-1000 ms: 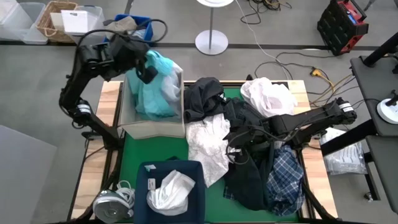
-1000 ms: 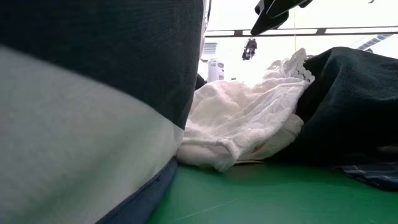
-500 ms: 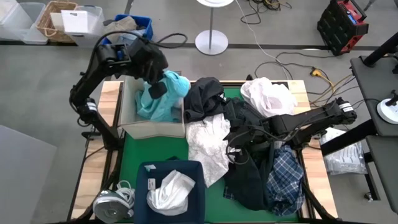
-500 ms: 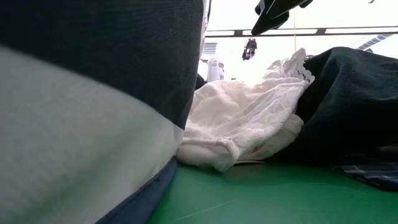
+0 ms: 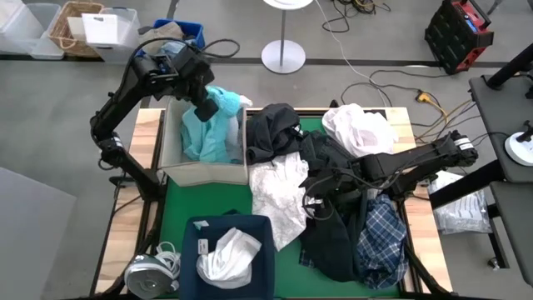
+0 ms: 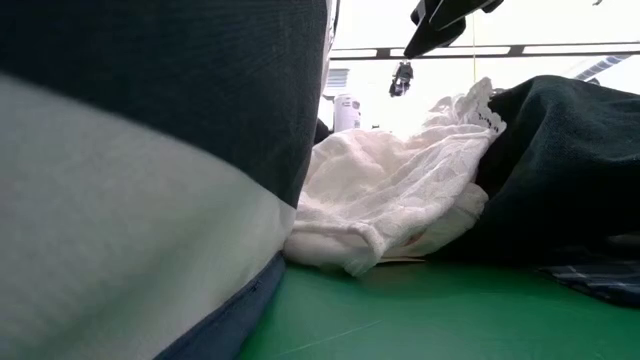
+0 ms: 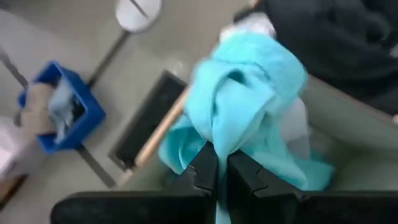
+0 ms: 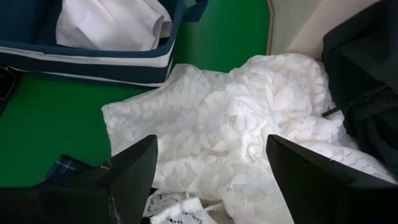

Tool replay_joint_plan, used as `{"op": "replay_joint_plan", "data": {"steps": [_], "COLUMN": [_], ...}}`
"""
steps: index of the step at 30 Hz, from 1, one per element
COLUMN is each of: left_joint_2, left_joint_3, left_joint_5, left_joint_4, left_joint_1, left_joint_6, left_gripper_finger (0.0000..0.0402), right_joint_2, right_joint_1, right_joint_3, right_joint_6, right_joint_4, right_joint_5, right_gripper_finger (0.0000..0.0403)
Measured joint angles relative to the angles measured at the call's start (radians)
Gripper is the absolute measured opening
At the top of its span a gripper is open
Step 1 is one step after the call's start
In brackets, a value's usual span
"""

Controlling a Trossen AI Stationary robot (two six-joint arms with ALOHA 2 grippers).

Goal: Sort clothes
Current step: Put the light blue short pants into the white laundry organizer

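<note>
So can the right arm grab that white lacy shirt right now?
Probably yes. The right gripper sits just above the white lacy shirt, its fingers open wide, and nothing lies between them in the right wrist view. Dark clothes cover only the shirt's edge.

Overhead view straight down, low view level across green mat, wrist views close, right one showing white lace garment.
</note>
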Motion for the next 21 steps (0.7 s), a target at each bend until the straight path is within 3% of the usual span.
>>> {"op": "replay_joint_plan", "data": {"steps": [5, 10, 12, 21], "left_joint_2": [-0.049, -0.056, -0.049, 0.028], "left_joint_3": [-0.179, -0.322, -0.364, -0.421], "left_joint_5": [0.048, 0.346, 0.411, 0.386], "left_joint_4": [0.001, 0.001, 0.0, 0.105], "left_joint_1": [0.001, -0.005, -0.018, -0.003], "left_joint_6": [-0.027, 0.003, 0.038, 0.097], "left_gripper_finger": [0.0, 0.0, 0.0, 0.0], "right_joint_2": [0.0, 0.0, 0.0, 0.0], "right_joint_1": [0.0, 0.0, 0.0, 0.0], "right_joint_3": [0.0, 0.0, 0.0, 0.0], "right_joint_6": [-0.007, -0.013, -0.018, -0.047], "right_joint_4": [0.0, 0.0, 0.001, 0.027], "right_joint_5": [0.0, 0.0, -0.001, -0.001], "right_gripper_finger": [0.0286, 0.0283, 0.0284, 0.0295]}}
